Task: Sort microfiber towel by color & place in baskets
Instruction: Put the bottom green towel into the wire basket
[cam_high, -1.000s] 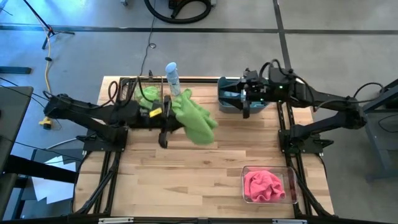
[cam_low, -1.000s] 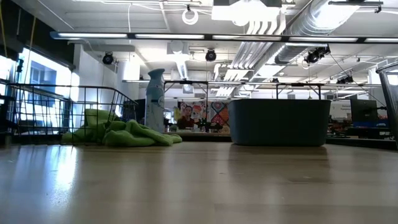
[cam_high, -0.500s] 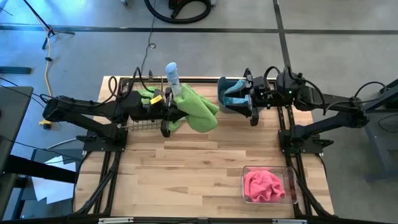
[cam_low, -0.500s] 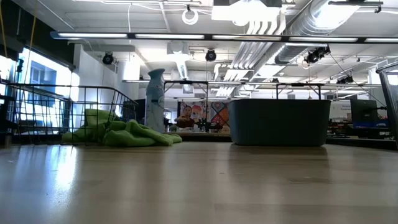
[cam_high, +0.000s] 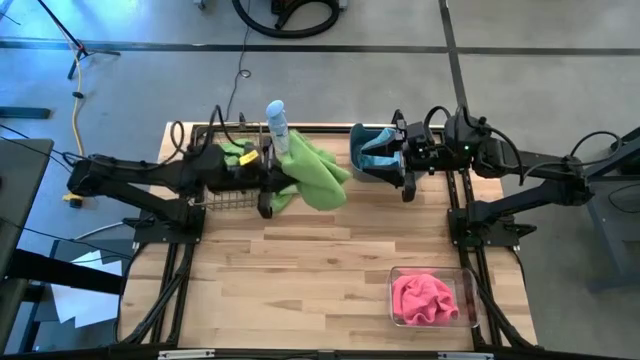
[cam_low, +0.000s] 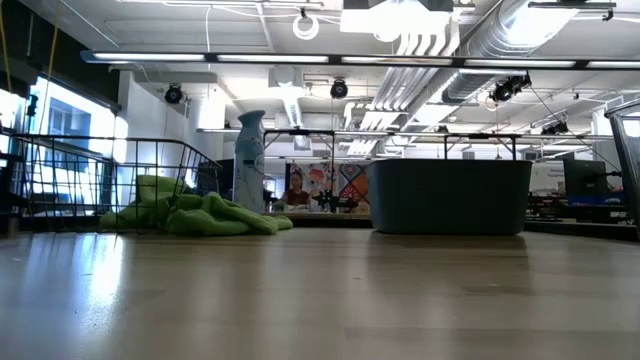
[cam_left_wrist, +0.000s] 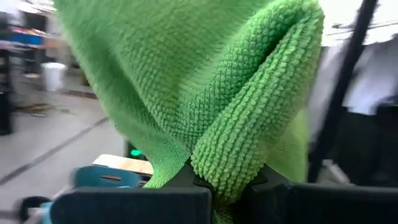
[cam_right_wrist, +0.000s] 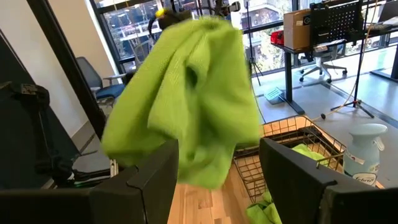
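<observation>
Lime green towel (cam_high: 312, 172) in left gripper (cam_high: 272, 182) jaws' clamp, hanging lengthwise downward; right gripper (cam_right_wrist: 217, 174) jaws wide, empty.

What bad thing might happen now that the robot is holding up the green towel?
1. The left arm's fingers pinch only a fold of the green towel, so it might slip out and fall onto the table beside the wire basket.
2. More green cloth already spills past the basket's side, so another towel may not stay in.
</observation>
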